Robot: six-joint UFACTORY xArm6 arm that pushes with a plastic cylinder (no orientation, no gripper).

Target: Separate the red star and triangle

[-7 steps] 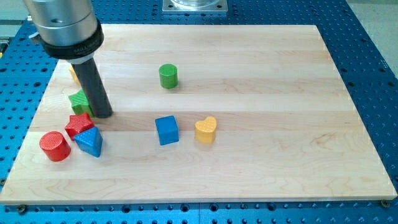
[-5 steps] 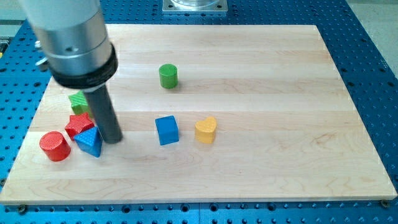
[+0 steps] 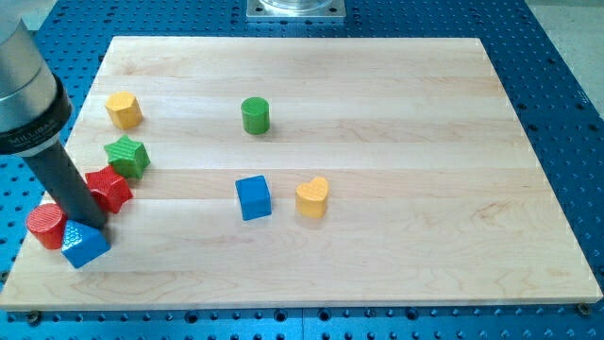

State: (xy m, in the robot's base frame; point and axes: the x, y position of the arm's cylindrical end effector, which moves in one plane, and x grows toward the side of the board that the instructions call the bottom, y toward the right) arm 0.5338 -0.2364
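The red star (image 3: 111, 189) lies at the view's left, just below the green star (image 3: 126, 156). The blue triangle (image 3: 84, 244) lies below and left of the red star, a small gap apart. My tip (image 3: 91, 225) stands between them, touching the triangle's upper edge and just left of the red star's lower side. The red cylinder (image 3: 44, 227) sits against the triangle's left, partly hidden by the rod.
A yellow block (image 3: 124, 110) lies at the upper left. A green cylinder (image 3: 255, 114) lies at top centre. A blue cube (image 3: 253, 197) and a yellow heart (image 3: 312, 197) lie mid-board. The board's left edge (image 3: 28, 247) is close to the red cylinder.
My tip swung from the right of the cluster down and left. The blue triangle and red cylinder slid left and down. The red star now stands apart from the triangle.
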